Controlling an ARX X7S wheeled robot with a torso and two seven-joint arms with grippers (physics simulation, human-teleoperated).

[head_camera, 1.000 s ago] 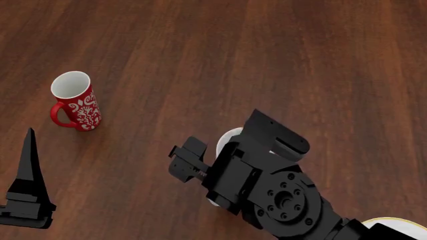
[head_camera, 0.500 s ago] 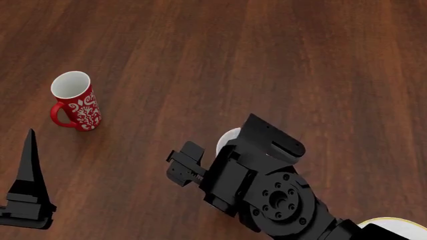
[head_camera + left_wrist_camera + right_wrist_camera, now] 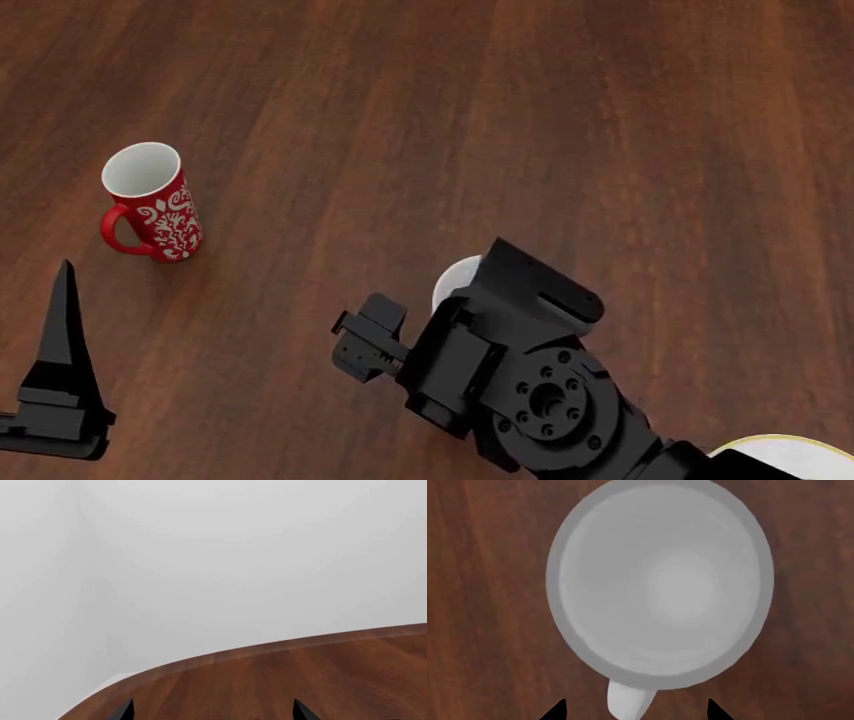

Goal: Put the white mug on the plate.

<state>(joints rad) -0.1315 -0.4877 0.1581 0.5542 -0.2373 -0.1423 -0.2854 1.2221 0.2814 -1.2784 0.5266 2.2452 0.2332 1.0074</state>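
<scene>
The step in hand looks like the approach for the grasp: the right gripper (image 3: pixel 635 711) hangs straight above the white mug (image 3: pixel 660 580), its two tips spread either side of the handle (image 3: pixel 627 705) at the bottom edge of the right wrist picture. To do it well, I judge the arm should come straight down, keep centred on the handle or shift to straddle one wall of the rim, and close only once the tips are past the lip.

The table (image 3: pixel 561 120) fills the head picture. The plate (image 3: pixel 794 458) shows as a sliver in the lower right corner, nothing visible on it. The white mug sits just below centre, mostly hidden under the right arm; seen from above it is empty. The red mug (image 3: pixel 154 205) stands upright at the upper left, also empty. The left gripper (image 3: pixel 212 712) idles at the lower left, tips spread, holding nothing.
</scene>
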